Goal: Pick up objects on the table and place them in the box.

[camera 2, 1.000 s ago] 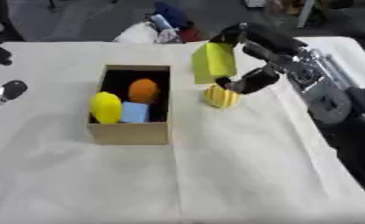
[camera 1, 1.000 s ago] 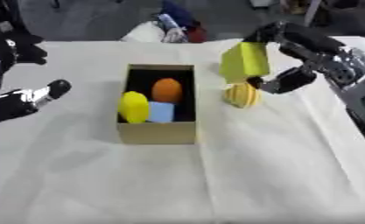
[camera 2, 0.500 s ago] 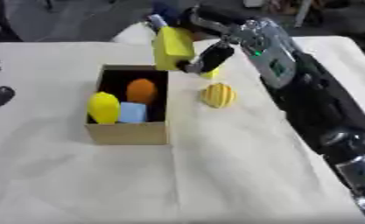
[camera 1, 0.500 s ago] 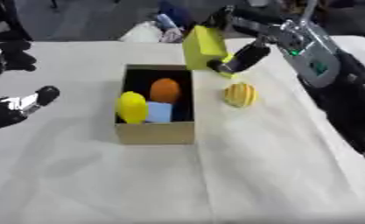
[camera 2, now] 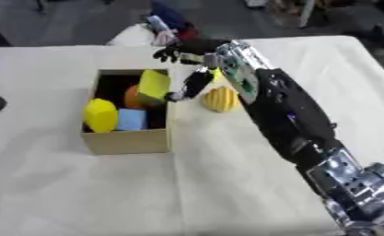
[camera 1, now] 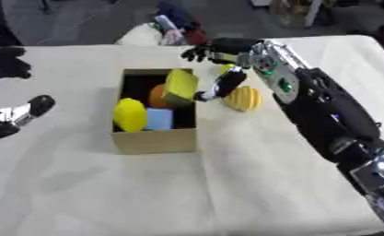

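Observation:
The open cardboard box [camera 1: 154, 139] stands left of centre on the white cloth. Inside lie a yellow rounded piece [camera 1: 130, 115], a blue cube [camera 1: 159, 119] and an orange ball [camera 1: 155, 95]. A yellow-green block [camera 1: 180, 86] leans tilted in the box's far right corner. My right hand [camera 1: 220, 51] hovers over that corner and is open. Its fingers are spread above the block, and its thumb [camera 1: 224, 84] reaches down beside the block. A yellow ridged ball [camera 1: 243, 98] lies on the cloth just right of the box. My left hand [camera 1: 11, 116] hovers open at the left edge.
Blue, red and white clutter [camera 1: 171, 26] sits past the table's far edge behind the box. My right forearm [camera 1: 323, 106] stretches across the right side of the table. Bare cloth [camera 1: 187, 193] fills the near half.
My right hand carried the yellow-green block leftward from above the ridged ball to the box. The block now sits low in the box and the fingers have spread away from it.

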Controlling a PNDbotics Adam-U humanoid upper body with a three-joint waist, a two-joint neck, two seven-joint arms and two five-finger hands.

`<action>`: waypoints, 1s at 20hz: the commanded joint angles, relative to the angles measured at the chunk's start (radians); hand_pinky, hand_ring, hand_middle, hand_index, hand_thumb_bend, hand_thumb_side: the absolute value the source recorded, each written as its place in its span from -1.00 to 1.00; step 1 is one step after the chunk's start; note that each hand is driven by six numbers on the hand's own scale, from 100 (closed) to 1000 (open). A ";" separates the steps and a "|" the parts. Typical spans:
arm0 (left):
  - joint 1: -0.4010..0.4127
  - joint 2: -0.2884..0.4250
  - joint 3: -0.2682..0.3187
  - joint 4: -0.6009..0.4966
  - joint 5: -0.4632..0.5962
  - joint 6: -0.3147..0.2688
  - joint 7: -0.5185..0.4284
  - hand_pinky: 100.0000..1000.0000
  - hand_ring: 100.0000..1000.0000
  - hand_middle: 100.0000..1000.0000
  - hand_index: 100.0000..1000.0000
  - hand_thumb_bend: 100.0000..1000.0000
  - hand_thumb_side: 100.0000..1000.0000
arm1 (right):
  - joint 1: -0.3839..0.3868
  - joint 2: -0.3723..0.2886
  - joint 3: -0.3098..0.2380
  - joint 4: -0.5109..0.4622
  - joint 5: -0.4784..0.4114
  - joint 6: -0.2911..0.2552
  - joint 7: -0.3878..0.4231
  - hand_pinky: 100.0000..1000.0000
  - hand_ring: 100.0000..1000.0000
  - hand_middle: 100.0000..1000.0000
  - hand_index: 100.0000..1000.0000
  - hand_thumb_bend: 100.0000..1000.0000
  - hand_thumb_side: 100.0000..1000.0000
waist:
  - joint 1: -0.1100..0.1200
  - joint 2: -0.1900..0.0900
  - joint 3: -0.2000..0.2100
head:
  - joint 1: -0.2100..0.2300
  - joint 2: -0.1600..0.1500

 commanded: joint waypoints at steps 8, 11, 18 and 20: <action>0.000 0.010 0.014 -0.014 0.000 0.002 0.007 0.52 0.23 0.16 0.59 0.52 0.05 | 0.015 -0.084 -0.032 -0.106 -0.066 0.051 -0.035 0.54 0.69 0.69 1.00 -0.64 -0.49 | -0.010 -0.028 -0.024 | 0.020 -0.003; 0.006 0.012 0.016 -0.014 -0.002 0.003 0.010 0.51 0.23 0.16 0.59 0.52 0.05 | 0.055 -0.149 -0.105 -0.035 -0.113 0.098 -0.069 0.54 0.67 0.61 0.92 -0.70 -0.55 | -0.008 -0.028 -0.033 | 0.022 -0.007; -0.002 0.007 0.009 -0.015 -0.001 0.002 0.002 0.51 0.23 0.16 0.59 0.52 0.05 | 0.059 -0.168 -0.181 0.154 -0.198 0.187 0.011 0.56 0.69 0.63 0.88 -0.67 -0.51 | 0.004 -0.025 -0.028 | 0.009 -0.003; -0.004 0.007 0.008 -0.016 0.000 0.002 0.001 0.51 0.23 0.16 0.59 0.52 0.05 | 0.050 -0.159 -0.188 0.208 -0.189 0.180 0.011 0.56 0.69 0.62 0.86 -0.66 -0.50 | 0.008 -0.023 -0.023 | 0.000 -0.004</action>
